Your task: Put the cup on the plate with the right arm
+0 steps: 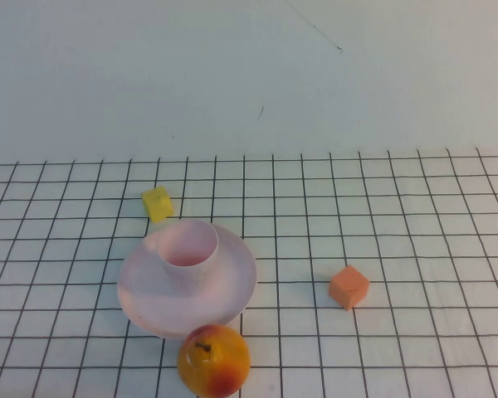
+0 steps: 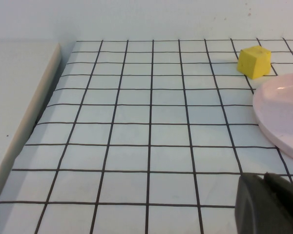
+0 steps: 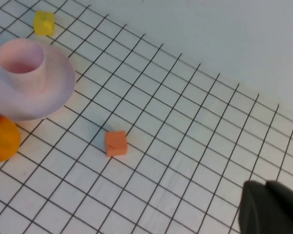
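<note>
The cup (image 1: 189,249) stands upright on the plate (image 1: 224,290), well away from the right claw (image 3: 271,207), whose opening I cannot tell. The left claw (image 2: 268,204) is raised well away from the plate, its opening likewise unclear. The cup looks light, stiff and smooth; grip its wall below the rim.

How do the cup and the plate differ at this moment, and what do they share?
The cup is narrow and upright; the plate is wide and shallow. The cup stands on the plate, which lies on the gridded table. Both are smooth pale pink. The left gripper and right gripper show only as dark edges in their wrist views, away from both.
</note>
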`<control>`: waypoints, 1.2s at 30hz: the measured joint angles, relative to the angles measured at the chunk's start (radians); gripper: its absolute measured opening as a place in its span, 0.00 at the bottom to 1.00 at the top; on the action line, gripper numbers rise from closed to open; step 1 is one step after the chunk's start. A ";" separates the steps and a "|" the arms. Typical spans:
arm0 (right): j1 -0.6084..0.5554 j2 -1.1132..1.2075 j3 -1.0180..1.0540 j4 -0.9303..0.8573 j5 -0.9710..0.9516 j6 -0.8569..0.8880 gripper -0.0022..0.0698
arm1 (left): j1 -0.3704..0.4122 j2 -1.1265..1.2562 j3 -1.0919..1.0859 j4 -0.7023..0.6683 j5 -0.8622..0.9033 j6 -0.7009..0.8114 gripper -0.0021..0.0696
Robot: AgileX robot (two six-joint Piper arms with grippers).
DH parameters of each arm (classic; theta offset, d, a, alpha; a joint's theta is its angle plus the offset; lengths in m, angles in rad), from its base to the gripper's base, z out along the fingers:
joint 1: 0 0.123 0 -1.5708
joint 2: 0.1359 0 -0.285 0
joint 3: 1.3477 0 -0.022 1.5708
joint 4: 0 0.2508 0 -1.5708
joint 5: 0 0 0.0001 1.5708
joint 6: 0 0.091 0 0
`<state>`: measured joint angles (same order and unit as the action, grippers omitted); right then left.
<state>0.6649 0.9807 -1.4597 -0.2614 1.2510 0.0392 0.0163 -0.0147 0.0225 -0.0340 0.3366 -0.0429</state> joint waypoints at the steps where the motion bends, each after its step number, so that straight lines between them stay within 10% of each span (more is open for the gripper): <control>1: 0.000 -0.005 0.010 0.006 0.000 0.014 0.03 | 0.000 0.000 0.000 0.000 0.000 0.000 0.03; 15: -0.180 -0.107 0.087 0.116 -0.053 0.044 0.03 | 0.000 0.000 0.000 0.000 0.000 0.000 0.03; 36: -0.774 -0.870 1.288 0.395 -0.946 -0.270 0.03 | 0.000 0.000 0.000 0.000 0.000 0.000 0.03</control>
<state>-0.1091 0.1103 -0.1722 0.1337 0.3048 -0.2311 0.0163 -0.0147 0.0225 -0.0340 0.3366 -0.0429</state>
